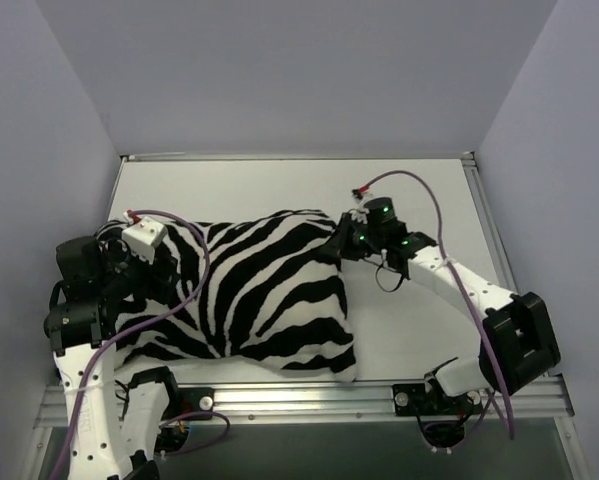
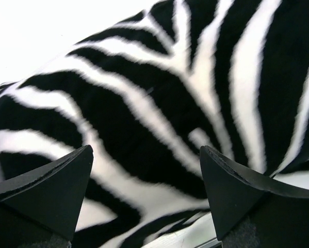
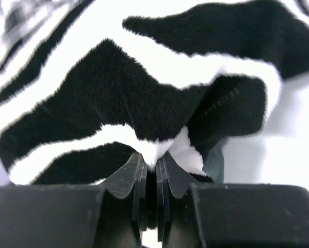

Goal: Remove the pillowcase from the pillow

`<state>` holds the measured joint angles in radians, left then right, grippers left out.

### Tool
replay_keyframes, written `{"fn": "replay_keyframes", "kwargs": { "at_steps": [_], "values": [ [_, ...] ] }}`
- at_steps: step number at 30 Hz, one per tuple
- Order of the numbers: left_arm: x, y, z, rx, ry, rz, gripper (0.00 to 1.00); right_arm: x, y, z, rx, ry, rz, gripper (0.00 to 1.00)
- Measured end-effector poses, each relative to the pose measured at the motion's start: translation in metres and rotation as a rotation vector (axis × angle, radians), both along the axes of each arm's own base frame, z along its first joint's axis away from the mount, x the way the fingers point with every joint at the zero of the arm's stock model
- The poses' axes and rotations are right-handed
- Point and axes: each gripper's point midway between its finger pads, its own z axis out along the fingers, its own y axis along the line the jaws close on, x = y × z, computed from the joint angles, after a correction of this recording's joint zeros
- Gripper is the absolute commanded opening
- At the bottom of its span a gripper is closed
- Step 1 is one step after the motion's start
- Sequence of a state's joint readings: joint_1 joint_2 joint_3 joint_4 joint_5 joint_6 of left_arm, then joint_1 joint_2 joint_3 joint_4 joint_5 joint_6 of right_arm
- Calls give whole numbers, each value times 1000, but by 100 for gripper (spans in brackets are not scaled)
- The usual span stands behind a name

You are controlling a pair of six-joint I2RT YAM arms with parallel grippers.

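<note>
The zebra-striped pillowcase (image 1: 249, 295) lies stuffed and plump across the white table, filling the left wrist view (image 2: 159, 98) and the right wrist view (image 3: 118, 88). The white pillow is hidden inside it. My right gripper (image 1: 341, 243) is shut on a pinch of the pillowcase at its far right corner; striped fabric bunches between its fingers (image 3: 124, 175). My left gripper (image 1: 151, 262) is open over the pillowcase's left end, its fingertips (image 2: 66, 181) spread wide just above the fabric, holding nothing.
The white table (image 1: 419, 205) extends behind and right of the pillowcase. A metal rail (image 1: 309, 398) runs along the near edge. Grey walls enclose the left, back and right. Purple cables loop off both arms.
</note>
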<state>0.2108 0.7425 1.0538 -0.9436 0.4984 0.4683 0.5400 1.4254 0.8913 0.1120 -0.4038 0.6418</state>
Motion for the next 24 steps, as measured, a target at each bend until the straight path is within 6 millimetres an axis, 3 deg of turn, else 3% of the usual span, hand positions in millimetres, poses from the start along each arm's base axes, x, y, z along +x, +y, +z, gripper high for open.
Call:
{"fn": "replay_keyframes", "kwargs": {
  "at_steps": [3,7,11,13,17,20,22,24],
  "values": [
    [0,0,4,3,-8,1,94,35,-51,32,-14,-25,-120,0],
    [1,1,9,8,-23,4,94,81,-141,87,-34,-96,-330,0],
    [1,1,11,9,-30,3,94,105,-244,164,-104,-222,-587,0],
    [2,1,10,8,-27,2,94,107,-269,215,-149,-316,-668,0],
    [4,1,9,6,-19,3,94,103,-273,341,-153,-579,-719,0],
    [6,1,9,-3,-18,4,94,86,-241,426,-122,-780,-682,0],
    [8,0,10,-14,-17,6,94,72,-202,455,-88,-869,-621,0],
    [10,-1,10,-31,-13,12,94,58,-150,453,-71,-894,-506,0]
  ]
}}
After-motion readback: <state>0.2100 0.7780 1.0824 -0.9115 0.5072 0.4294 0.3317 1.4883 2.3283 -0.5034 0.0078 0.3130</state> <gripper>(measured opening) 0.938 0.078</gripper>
